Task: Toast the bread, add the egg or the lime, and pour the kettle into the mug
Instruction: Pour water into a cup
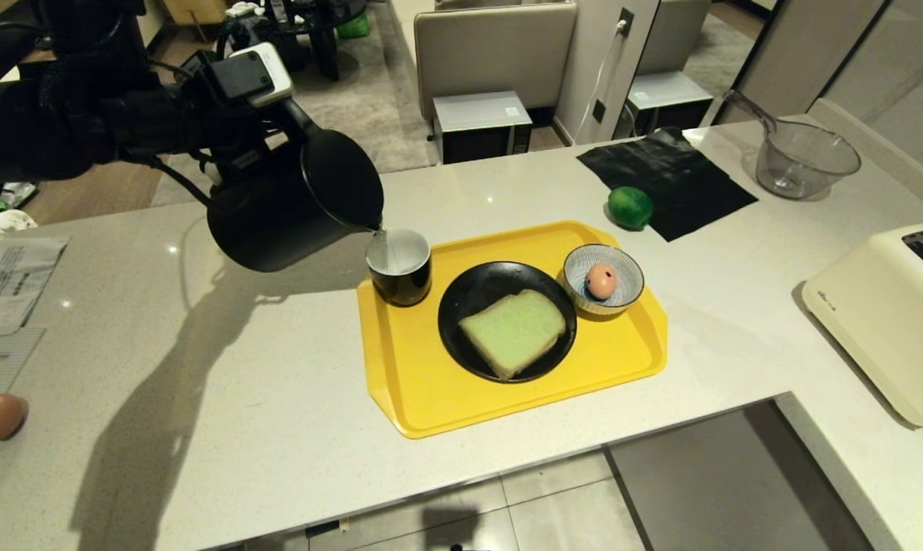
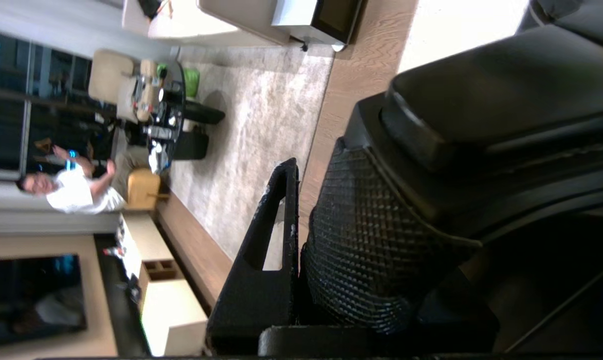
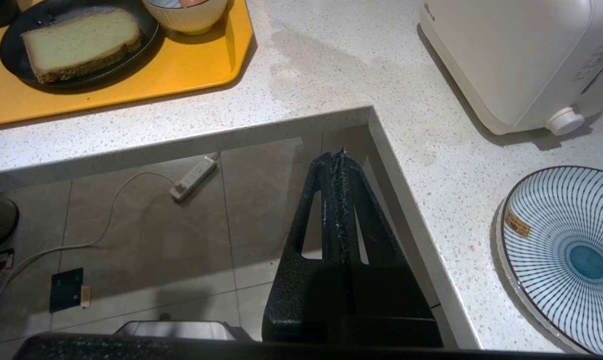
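Head view: left gripper (image 1: 236, 145) clamps the kettle (image 1: 293, 203) by its handle, tipped over the mug (image 1: 400, 268); pouring underway; next, level the kettle; right gripper (image 3: 339, 160) closed, parked.

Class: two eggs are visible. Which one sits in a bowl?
The pale pinkish egg in the striped bowl on the yellow tray; the brown egg lies bare on the counter's left edge.

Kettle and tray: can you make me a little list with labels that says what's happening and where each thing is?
kettle: tilted, pouring into mug
left gripper: holding kettle handle
right gripper: shut, parked off counter edge
bread: on black plate
egg: in striped bowl
lime: on counter, beside tray
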Robot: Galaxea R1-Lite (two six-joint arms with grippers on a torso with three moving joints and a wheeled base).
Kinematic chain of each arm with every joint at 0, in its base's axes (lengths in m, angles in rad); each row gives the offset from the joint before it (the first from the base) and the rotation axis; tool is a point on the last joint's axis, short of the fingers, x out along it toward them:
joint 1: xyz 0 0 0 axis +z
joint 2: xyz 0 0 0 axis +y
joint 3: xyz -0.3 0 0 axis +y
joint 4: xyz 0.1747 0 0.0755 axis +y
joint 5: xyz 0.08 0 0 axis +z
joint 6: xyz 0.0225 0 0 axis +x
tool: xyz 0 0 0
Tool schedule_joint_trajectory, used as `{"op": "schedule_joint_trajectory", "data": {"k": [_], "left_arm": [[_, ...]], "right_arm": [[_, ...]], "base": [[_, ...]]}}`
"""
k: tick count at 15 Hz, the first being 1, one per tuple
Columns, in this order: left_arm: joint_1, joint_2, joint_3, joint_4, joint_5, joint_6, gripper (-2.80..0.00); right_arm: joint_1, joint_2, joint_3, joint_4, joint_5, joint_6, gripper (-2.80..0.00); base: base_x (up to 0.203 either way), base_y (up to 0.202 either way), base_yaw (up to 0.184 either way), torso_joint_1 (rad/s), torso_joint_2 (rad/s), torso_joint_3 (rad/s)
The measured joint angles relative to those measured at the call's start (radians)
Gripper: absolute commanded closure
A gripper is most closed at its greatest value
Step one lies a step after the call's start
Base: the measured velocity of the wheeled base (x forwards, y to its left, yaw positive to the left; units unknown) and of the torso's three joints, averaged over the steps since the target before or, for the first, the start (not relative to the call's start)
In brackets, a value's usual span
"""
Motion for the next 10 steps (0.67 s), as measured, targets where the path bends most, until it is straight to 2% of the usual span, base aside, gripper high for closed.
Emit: {"op": "schedule_joint_trajectory", "data": {"k": [10], "left_arm": [[-0.008, 0.007, 0.000, 0.015, 0.008, 0.038, 0.00]], "right_arm": [[0.000, 0.000, 0.000, 0.000, 0.001, 0.000, 0.00]], "base": [[0.000, 0.000, 0.000, 0.000, 0.00, 0.000]]}}
